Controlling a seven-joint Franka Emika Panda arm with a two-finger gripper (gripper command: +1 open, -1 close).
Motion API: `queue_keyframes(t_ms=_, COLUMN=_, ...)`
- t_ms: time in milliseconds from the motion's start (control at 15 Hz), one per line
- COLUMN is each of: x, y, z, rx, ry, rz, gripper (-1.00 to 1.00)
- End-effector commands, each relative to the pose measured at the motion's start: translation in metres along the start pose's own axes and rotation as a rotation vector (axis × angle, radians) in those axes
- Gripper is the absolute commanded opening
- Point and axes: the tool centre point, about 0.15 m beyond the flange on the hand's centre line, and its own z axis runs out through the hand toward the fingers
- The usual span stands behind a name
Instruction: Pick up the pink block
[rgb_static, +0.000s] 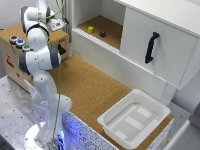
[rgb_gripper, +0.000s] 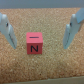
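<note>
In the wrist view a pink block (rgb_gripper: 35, 44) with a black letter N on its near face sits on a cork surface. My gripper (rgb_gripper: 39, 46) is open, with one grey finger (rgb_gripper: 6, 30) on each side of the block, apart from it. The block lies between the fingertips, a little nearer one finger. In the exterior view the gripper (rgb_static: 58, 24) hangs at the upper left over the cork-topped wooden box (rgb_static: 12, 55); the pink block is hidden there.
A cabinet shelf holds a yellow block (rgb_static: 90, 29) and a dark block (rgb_static: 102, 34). A white cabinet door with a black handle (rgb_static: 151, 47) stands at the exterior view's right. A white bin (rgb_static: 150, 102) sits at the cork table's front right. Coloured buttons (rgb_static: 19, 42) sit on the box.
</note>
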Motion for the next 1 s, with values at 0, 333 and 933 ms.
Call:
queue_keyframes(t_ms=0, x=0.031, y=0.013, z=0.013, rx=0.099, ry=-0.066, rz=-0.030, gripper=1.00)
queue_keyframes(t_ms=333, x=0.046, y=0.008, z=0.023, rx=0.100, ry=-0.085, rz=-0.070, gripper=1.00)
queue_keyframes(t_ms=933, x=0.039, y=-0.010, z=0.041, rx=0.065, ry=-0.142, rz=-0.132, gripper=-1.00)
